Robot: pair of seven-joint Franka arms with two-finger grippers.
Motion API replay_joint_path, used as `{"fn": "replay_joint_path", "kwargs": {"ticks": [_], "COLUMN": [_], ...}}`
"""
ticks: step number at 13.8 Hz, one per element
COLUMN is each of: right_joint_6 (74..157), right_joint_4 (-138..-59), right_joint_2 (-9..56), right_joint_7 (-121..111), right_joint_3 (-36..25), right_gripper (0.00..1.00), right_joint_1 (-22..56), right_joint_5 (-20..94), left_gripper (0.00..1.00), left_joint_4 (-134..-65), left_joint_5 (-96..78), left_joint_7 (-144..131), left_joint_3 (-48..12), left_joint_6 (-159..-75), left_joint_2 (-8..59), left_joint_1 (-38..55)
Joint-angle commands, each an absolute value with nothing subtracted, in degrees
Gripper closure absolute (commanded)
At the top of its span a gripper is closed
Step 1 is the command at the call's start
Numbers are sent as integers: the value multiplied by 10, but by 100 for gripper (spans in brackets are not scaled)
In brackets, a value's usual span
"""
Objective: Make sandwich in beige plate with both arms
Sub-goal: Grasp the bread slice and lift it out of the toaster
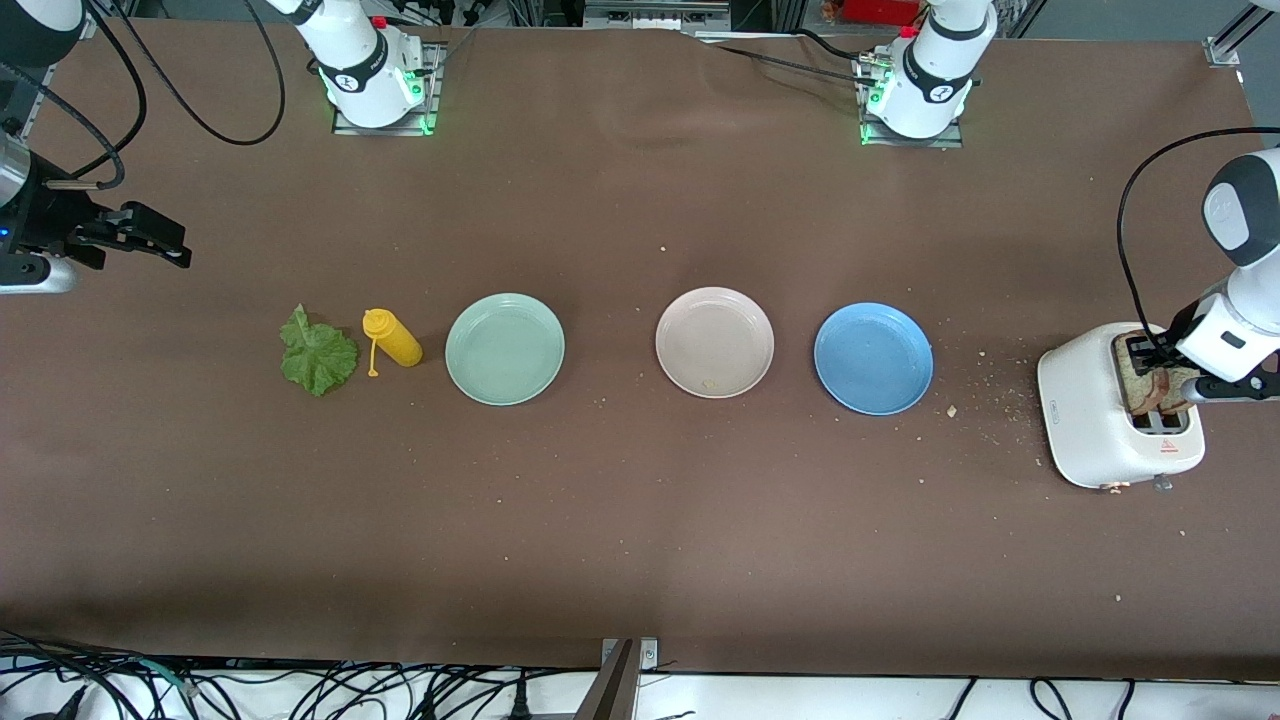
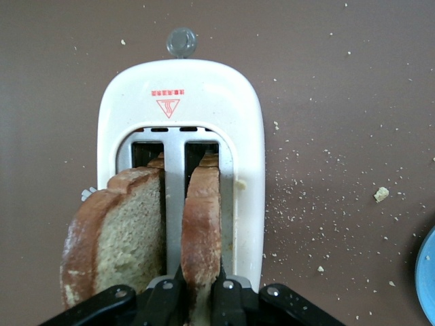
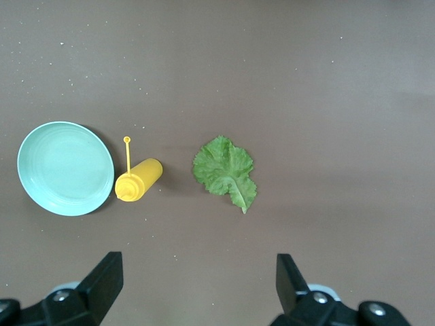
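In glossy white toaster [image 2: 180,102] | left end effector [image 2: 198,293] pinching crusty bread slice [image 2: 202,224]

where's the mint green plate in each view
Front view: mint-green plate, between the yellow bottle and the beige plate.
Left wrist view: not in it.
Right wrist view, beside the bottle.
Shared landmark: the yellow bottle.

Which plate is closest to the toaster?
The blue plate. It sits at the left arm's end of the row, next to the toaster; the beige plate and green plate lie farther along.
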State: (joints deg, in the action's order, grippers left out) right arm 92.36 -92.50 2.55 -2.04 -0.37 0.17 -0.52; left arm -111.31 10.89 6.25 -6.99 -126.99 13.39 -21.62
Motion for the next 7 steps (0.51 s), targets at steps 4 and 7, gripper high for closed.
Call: {"fn": "replay_joint_path", "kwargs": {"ticks": [4, 7], "right_joint_6": [921, 921], "right_joint_4": [-911, -911], "right_joint_2": [32, 32], "right_joint_7": [-15, -15], "right_joint_3": [-4, -4], "right_gripper": [0, 0], "right_joint_1": [-1, -1], "right_joint_5": [4, 4], "left_gripper": [100, 100], "left_joint_4": [-1066, -1015], "left_joint_5": [157, 163], "left_joint_7": [53, 51], "left_joint_3": [-74, -80], "left_joint_6": [-1198, -1125], "left_joint_2": [128, 127], "left_joint_1": [-220, -214]}}
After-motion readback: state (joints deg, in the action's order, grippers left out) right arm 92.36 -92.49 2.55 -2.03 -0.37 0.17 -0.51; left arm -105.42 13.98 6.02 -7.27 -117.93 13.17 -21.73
